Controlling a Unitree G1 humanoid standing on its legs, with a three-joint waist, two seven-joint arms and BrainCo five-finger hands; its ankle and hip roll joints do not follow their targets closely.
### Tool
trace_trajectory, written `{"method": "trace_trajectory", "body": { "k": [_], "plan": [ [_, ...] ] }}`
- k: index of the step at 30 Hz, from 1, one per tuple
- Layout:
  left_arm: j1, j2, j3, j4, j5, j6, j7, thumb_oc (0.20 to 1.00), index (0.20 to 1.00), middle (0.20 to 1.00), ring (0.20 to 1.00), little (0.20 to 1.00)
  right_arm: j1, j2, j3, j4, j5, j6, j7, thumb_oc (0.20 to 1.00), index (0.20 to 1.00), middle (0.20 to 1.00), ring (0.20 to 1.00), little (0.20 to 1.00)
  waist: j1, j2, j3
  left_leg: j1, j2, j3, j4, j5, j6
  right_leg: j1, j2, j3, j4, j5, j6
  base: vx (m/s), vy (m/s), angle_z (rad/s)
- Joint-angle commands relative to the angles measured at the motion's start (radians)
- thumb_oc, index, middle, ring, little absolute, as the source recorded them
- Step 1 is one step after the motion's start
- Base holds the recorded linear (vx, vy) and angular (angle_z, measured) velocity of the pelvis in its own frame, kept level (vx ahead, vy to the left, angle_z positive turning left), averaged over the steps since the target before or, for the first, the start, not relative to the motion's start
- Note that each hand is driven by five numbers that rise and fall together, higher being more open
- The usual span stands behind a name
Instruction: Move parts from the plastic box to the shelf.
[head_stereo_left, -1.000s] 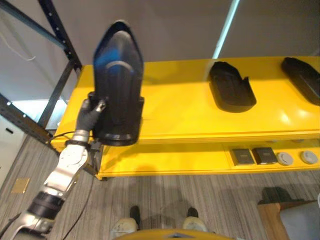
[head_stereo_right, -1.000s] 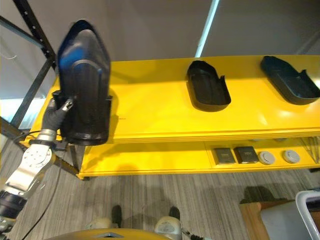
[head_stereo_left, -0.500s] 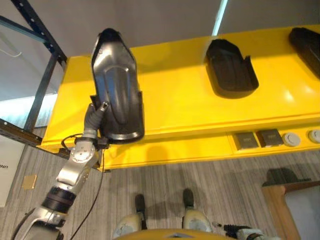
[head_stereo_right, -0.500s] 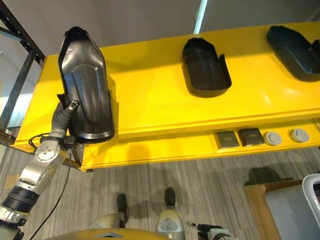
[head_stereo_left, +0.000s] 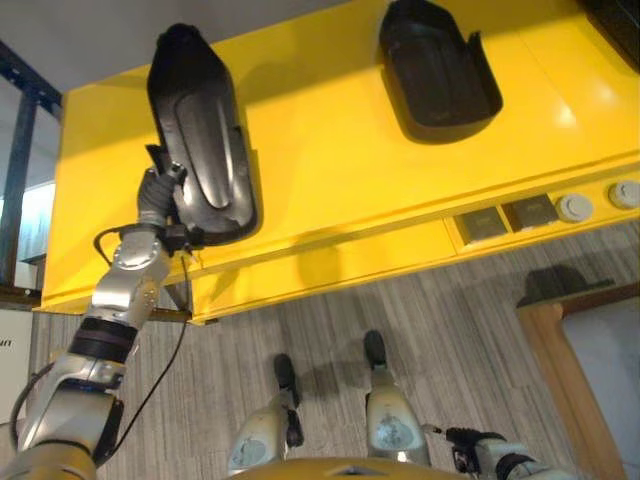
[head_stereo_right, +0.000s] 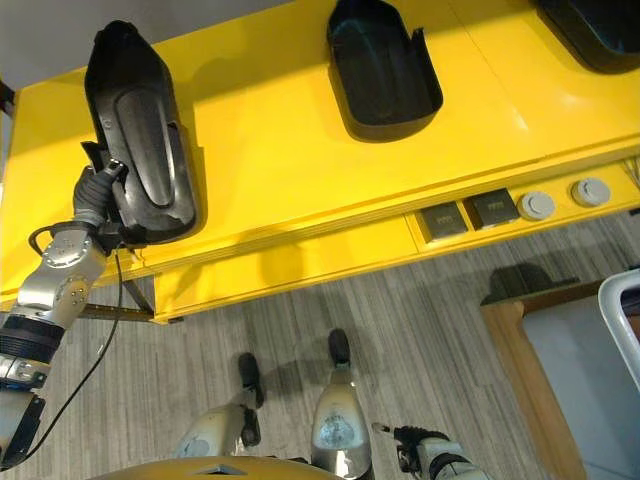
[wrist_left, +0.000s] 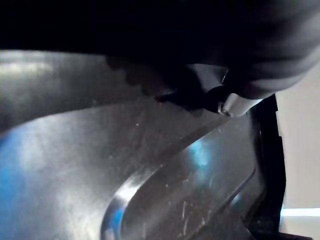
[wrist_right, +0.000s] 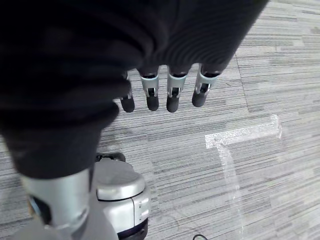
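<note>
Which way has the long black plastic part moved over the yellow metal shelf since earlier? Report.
Yes: the long black plastic part went further in over the yellow metal shelf; its near end no longer overhangs the front edge.

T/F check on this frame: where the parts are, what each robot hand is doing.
1. The left robot hand grips a black moulded part. True.
2. The right robot hand holds a part. False: it hangs empty over the floor, fingers relaxed.
3. Another black part lies on the yellow shelf. True.
4. The held part lies flat on the floor. False: it is up at the shelf's left end.
</note>
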Motion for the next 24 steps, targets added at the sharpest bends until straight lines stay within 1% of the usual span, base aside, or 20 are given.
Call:
{"method": "trace_trajectory", "body": {
  "k": [1,5,8,9,10,13,14,19,20,21,24],
  "plan": [
    [-0.074,0.078,0.019,0.086,-0.029,0.022,-0.045,0.200,0.200,0.200,0.200,0.200,-0.018,-0.005,0.024,0.021,-0.007,0.010,-0.033,1.000,1.000,1.000,1.000,1.000,-0.006,-0.043,0.017,-0.020,-0.007,-0.001,0.000,-0.010,-0.009,-0.002,-0.014,0.013,0.014,-0.040,-0.011,0.00,0.000,0.00],
    [-0.098,0.091,0.007,0.117,-0.033,0.036,-0.039,0.200,0.200,0.200,0.200,0.200,-0.029,-0.005,0.029,0.020,0.016,0.000,-0.038,1.000,1.000,1.000,1.000,1.000,-0.009,-0.043,0.043,-0.035,0.000,0.000,0.000,-0.008,-0.015,-0.016,-0.013,0.012,0.010,-0.036,-0.011,-0.04,-0.004,0.00],
    [-0.114,0.093,-0.003,0.140,-0.038,0.046,-0.045,0.200,0.200,0.200,0.200,0.200,-0.036,-0.003,0.031,0.014,0.019,0.002,-0.034,1.000,1.000,1.000,1.000,1.000,-0.012,-0.044,0.050,-0.040,0.004,0.002,0.000,-0.006,-0.016,-0.022,-0.011,0.012,0.010,-0.035,-0.012,-0.02,-0.017,0.07],
    [-0.126,0.091,-0.009,0.161,-0.042,0.054,-0.052,0.523,0.523,0.523,0.523,0.523,-0.042,0.002,0.039,0.010,0.024,0.004,-0.038,1.000,1.000,1.000,1.000,1.000,-0.012,-0.045,0.053,-0.042,0.005,0.003,0.000,-0.005,-0.017,-0.024,-0.010,0.013,0.010,-0.035,-0.012,0.00,0.000,0.00],
    [-0.134,0.091,-0.015,0.174,-0.037,0.059,-0.056,1.000,1.000,1.000,1.000,1.000,-0.045,0.004,0.044,0.007,0.029,0.005,-0.040,1.000,1.000,1.000,1.000,1.000,-0.012,-0.046,0.054,-0.043,0.006,0.004,0.000,-0.006,-0.017,-0.024,-0.010,0.012,0.009,-0.035,-0.012,0.00,0.000,0.00],
    [-0.144,0.092,-0.029,0.186,-0.029,0.089,-0.045,1.000,1.000,1.000,1.000,1.000,-0.050,0.011,0.054,0.001,0.042,0.011,-0.044,1.000,1.000,1.000,1.000,1.000,-0.012,-0.047,0.055,-0.043,0.009,0.005,0.000,-0.005,-0.018,-0.023,-0.008,0.011,0.008,-0.036,-0.013,0.00,0.000,0.00],
    [-0.141,0.085,-0.038,0.187,-0.016,0.129,-0.004,1.000,1.000,1.000,1.000,1.000,-0.053,0.015,0.058,0.000,0.045,0.013,-0.042,1.000,1.000,1.000,1.000,1.000,-0.009,-0.049,0.053,-0.040,0.011,0.003,0.000,-0.005,-0.019,-0.019,-0.006,0.009,0.008,-0.037,-0.013,0.00,0.000,0.00],
    [-0.152,0.075,-0.052,0.222,0.024,0.155,0.010,1.000,1.000,1.000,1.000,1.000,-0.055,0.021,0.069,0.005,0.066,0.009,-0.047,1.000,1.000,1.000,1.000,1.000,-0.007,-0.054,0.043,-0.030,0.017,0.005,0.000,-0.002,-0.021,-0.008,-0.004,0.005,0.008,-0.041,-0.015,0.02,-0.003,0.01],
    [-0.161,0.079,-0.065,0.228,0.065,0.182,0.008,1.000,1.000,1.000,1.000,1.000,-0.057,0.022,0.071,0.004,0.068,0.011,-0.044,1.000,1.000,1.000,1.000,1.000,-0.007,-0.056,0.037,-0.025,0.021,0.007,0.000,0.000,-0.021,-0.003,-0.003,0.004,0.009,-0.042,-0.017,0.03,-0.005,0.01],
    [-0.162,0.079,-0.066,0.228,0.070,0.185,0.008,1.000,1.000,1.000,1.000,1.000,-0.057,0.022,0.071,0.003,0.069,0.012,-0.044,1.000,1.000,1.000,1.000,1.000,-0.006,-0.057,0.036,-0.025,0.021,0.007,0.000,0.000,-0.021,-0.002,-0.003,0.004,0.009,-0.043,-0.018,0.04,-0.013,0.01],
    [-0.182,0.096,-0.085,0.224,0.151,0.209,0.071,1.000,1.000,1.000,1.000,1.000,-0.056,0.024,0.078,0.004,0.084,0.011,-0.050,1.000,1.000,1.000,1.000,1.000,-0.003,-0.064,0.025,-0.014,0.026,0.008,0.000,0.000,-0.022,0.013,0.001,0.001,0.008,-0.048,-0.019,0.02,-0.030,-0.01]
  ]
}}
